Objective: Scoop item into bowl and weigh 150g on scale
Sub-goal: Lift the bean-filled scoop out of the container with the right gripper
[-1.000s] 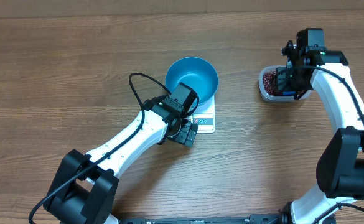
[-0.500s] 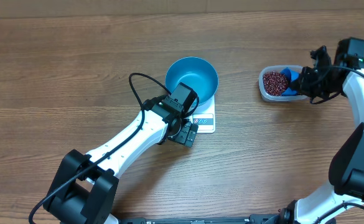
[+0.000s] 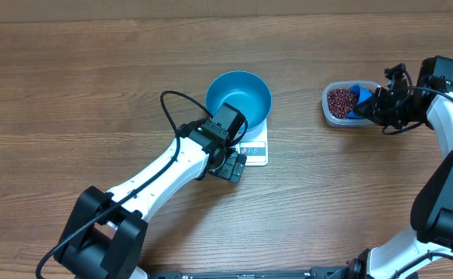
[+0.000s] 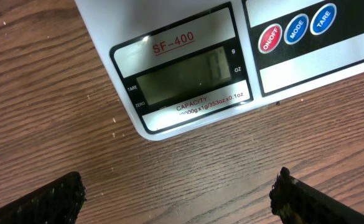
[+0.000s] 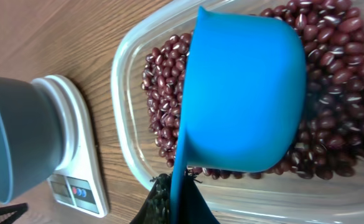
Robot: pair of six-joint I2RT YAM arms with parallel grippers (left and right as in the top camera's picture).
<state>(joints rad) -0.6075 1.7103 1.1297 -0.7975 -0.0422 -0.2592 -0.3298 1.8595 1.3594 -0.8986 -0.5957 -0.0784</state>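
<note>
right gripper [image 5: 174,202] pinched shut on the blue scoop [image 5: 244,93] handle, cup tipped sideways over the red-brown beans [image 5: 163,93] in the clear tub [image 5: 124,155] at far right, apparently to dig. blue bowl [image 3: 238,97] sits on the white scale [image 3: 257,149], appears empty, ready to receive. left gripper [image 4: 175,199] spread wide, empty, by the scale's display.

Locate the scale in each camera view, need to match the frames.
Overhead: the scale sits at centre, mostly hidden under the blue bowl; only its front edge shows.
Left wrist: top of the picture, display facing the camera.
Right wrist: lower left, bowl on it.
Shared landmark: the red and blue buttons on its front panel, clear in both wrist views, tiny marks overhead.
</note>
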